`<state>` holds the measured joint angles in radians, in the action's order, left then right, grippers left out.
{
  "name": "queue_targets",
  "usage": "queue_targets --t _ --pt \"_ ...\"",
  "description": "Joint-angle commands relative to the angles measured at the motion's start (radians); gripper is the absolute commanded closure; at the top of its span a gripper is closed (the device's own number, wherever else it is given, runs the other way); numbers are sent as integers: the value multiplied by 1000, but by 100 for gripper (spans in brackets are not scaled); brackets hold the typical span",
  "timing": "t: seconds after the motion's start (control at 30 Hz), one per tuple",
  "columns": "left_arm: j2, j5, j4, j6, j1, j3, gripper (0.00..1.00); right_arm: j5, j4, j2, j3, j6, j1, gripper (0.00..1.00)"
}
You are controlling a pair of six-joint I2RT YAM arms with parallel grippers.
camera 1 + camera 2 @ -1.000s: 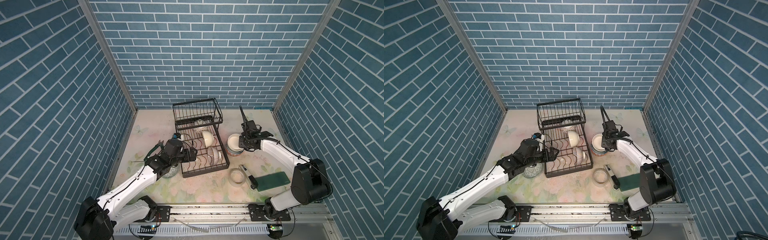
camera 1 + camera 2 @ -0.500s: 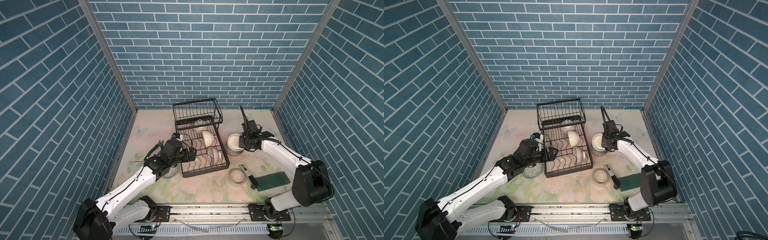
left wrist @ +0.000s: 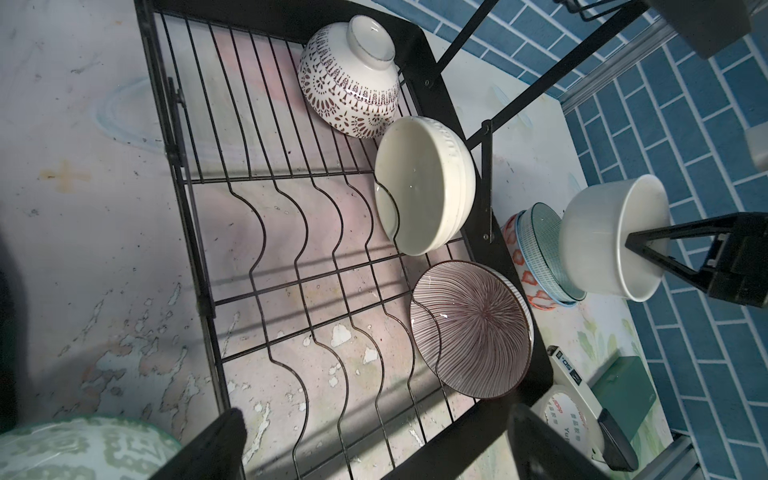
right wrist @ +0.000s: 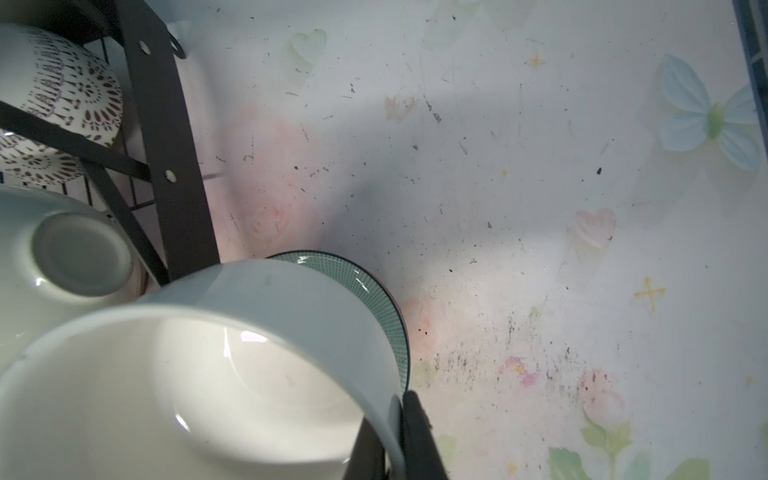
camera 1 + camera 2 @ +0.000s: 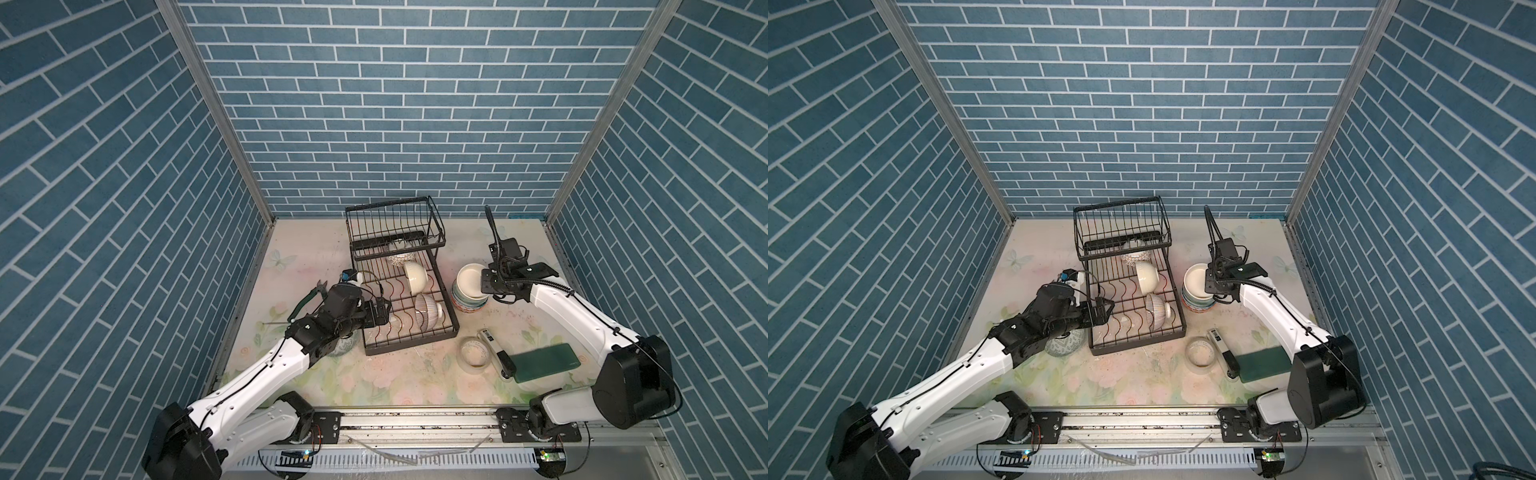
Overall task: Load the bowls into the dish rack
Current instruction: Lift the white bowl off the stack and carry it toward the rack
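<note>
On the left of the counter [image 5: 307,253] a pale green bowl [image 5: 1064,344] sits upside down just beside the dish rack's near left corner, partly under the left arm; the left tool [image 5: 380,316] hovers over that side of the dish rack [image 5: 411,345] with its jaws spread wide, above the curved wire dividers of the lower tray. Three bowls stand along the right side of that tray: a brown-patterned bowl [image 3: 349,83] farthest back beneath the raised upper basket, foot up; a cream bowl [image 3: 424,191] next, on its edge between dividers; a striped bowl [image 3: 469,328] nearest the front, also on edge. Just right of the rack a stack of bowls [image 5: 467,302] rests on the counter, a lattice-lined one inside an orange-and-blue one; a white bowl [image 5: 469,279] is tilted at the top of it, and whether it touches the stack cannot be told. The right tool [image 5: 485,286] is clamped on that white bowl's wall, one finger inside the rim, one outside. Nearer the front, a tape ring [image 5: 475,353] lies flat; a green pad [image 5: 544,362] lies to its right.
</note>
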<state>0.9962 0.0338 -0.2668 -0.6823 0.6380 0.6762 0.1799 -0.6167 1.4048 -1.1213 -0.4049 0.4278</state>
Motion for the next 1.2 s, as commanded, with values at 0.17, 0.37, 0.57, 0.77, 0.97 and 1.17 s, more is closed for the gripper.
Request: queue_targets --t 0.17,0.37,0.57,0.77,0.97,1.17 --pt "-64 -20 9 -14 -8 -44 1 123 -47 -20 -162 51 154 100" --pt "-132 -7 -7 -8 -12 -44 2 132 -54 29 -227 55 263 100" --pt "-195 24 -52 13 -12 -1 3 149 -51 93 -297 57 369 100" --pt "-237 25 -144 18 -10 77 5 204 -50 184 -378 63 465 100" --pt "-237 10 -202 18 -9 121 6 223 -48 292 -476 72 534 100" --pt "-189 -41 -270 15 -10 136 6 243 -48 379 -566 82 583 100"
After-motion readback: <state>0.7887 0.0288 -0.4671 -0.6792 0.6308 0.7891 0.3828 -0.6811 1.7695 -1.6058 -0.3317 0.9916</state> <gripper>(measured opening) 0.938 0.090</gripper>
